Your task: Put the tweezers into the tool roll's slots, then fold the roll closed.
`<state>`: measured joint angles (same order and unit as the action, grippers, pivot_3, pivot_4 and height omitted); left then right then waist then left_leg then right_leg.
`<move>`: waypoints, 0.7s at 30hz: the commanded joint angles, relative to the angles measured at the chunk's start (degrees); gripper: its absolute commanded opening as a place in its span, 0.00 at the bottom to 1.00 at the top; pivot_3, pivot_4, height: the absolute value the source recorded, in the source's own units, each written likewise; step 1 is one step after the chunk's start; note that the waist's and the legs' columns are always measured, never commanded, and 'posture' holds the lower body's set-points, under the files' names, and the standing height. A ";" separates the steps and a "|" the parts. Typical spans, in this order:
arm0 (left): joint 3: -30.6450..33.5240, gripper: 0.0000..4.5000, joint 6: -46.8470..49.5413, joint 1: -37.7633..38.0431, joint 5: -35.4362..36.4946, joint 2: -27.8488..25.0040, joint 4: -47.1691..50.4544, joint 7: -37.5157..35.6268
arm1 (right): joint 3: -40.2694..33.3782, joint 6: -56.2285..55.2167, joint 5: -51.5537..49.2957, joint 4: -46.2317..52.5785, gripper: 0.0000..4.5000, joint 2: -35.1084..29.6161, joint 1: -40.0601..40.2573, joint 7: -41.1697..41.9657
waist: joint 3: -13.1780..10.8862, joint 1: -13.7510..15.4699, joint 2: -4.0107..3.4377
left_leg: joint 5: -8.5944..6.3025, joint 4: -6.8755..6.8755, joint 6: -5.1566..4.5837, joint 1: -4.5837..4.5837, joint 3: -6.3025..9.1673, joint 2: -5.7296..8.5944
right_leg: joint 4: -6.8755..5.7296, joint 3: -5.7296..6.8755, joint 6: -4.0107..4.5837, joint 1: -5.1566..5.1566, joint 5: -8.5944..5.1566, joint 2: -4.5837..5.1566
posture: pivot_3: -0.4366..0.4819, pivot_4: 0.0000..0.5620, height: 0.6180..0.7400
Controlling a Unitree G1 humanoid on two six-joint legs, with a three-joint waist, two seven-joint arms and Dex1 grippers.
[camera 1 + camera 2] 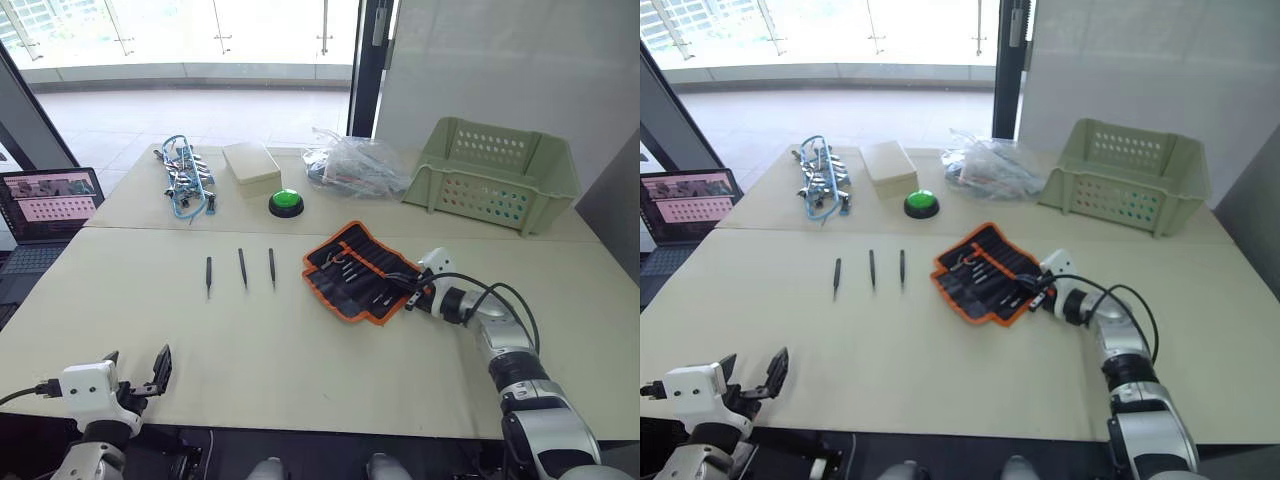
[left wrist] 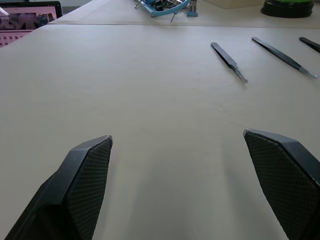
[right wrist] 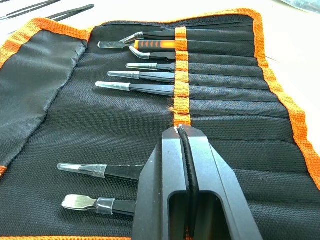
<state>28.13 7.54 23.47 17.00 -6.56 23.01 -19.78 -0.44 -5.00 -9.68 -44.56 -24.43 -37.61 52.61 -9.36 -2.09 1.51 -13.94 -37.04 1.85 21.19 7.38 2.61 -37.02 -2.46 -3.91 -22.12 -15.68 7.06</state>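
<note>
- The right gripper [image 3: 182,131] has its fingers pressed together with nothing between them, with the tips at the orange stitched band running across the tool roll [image 1: 358,270].
- This gripper rests over the roll's edge nearest the robot's right.
- The tool roll lies open and flat on the tabletop [image 1: 300,350], its long axis running diagonally, the far end angled away from the robot and the near end toward it.
- Several tools sit in the slots [image 3: 225,80], silver tips pointing out across the roll's bare black face; two more lie in slots close to the right fingers.
- Three tweezers [image 1: 241,268] lie loose on the tabletop to the left of the roll, side by side and apart from each other, each with its long axis running away from the robot.
- The left gripper [image 2: 177,145] hovers low over the bare near-left tabletop with its fingers spread wide, holding nothing, well apart from the tweezers.
- Beyond stand a green button [image 1: 286,202], a pale green basket [image 1: 495,172] and a laptop [image 1: 45,205].
</note>
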 commanded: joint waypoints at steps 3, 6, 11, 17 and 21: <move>-1.89 0.99 -2.02 -0.05 -0.77 -0.09 1.13 2.45 | 0.82 0.63 1.78 -1.52 0.00 -0.98 0.44 0.73 | 0.00 0.02 0.00 | 0.00 0.00 0.00 0.00 0.00 0.00 | 0.00 0.00 0.00 0.00 0.00 0.00 | 0.48 0.27 1.00; -3.27 0.99 1.60 -3.76 -0.95 -1.31 1.56 5.18 | 0.94 0.92 1.78 -1.13 0.00 -1.11 0.37 0.98 | 0.00 0.21 0.00 | 0.00 0.01 0.00 0.01 0.00 0.00 | 0.00 0.01 0.00 0.00 0.00 0.00 | 0.48 0.27 1.00; -5.14 0.99 10.22 -10.37 -1.09 -2.75 2.34 10.19 | 1.02 1.61 1.70 -0.07 0.00 -1.48 0.55 1.35 | 0.00 0.06 0.00 | 0.00 0.00 -0.01 0.00 0.00 0.00 | 0.00 0.01 0.00 0.00 0.00 -0.01 | 0.48 0.27 1.00; -7.02 0.99 20.57 -20.31 -1.27 -2.90 1.53 17.07 | 1.07 3.21 1.45 2.42 0.00 -2.09 1.20 1.60 | 0.00 0.35 0.01 | -0.02 0.02 -0.03 0.03 0.02 0.00 | -0.01 0.03 0.00 -0.03 0.00 -0.02 | 0.48 0.27 1.00; -9.65 0.99 27.11 -26.66 -2.12 -3.10 -1.59 19.60 | 1.00 4.32 1.41 4.02 0.00 -2.34 1.78 1.54 | 0.00 0.35 0.01 | -0.02 0.04 -0.04 0.02 0.01 0.00 | -0.01 0.02 0.00 -0.05 0.00 -0.02 | 0.48 0.27 1.00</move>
<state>19.59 32.17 -1.67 15.76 -9.15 22.12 -1.51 0.04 -1.84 -9.27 -41.10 -26.13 -36.98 54.09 -9.36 -1.74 1.51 -13.96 -37.00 1.81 21.22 7.39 2.61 -37.04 -2.44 -3.91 -22.17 -15.68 7.04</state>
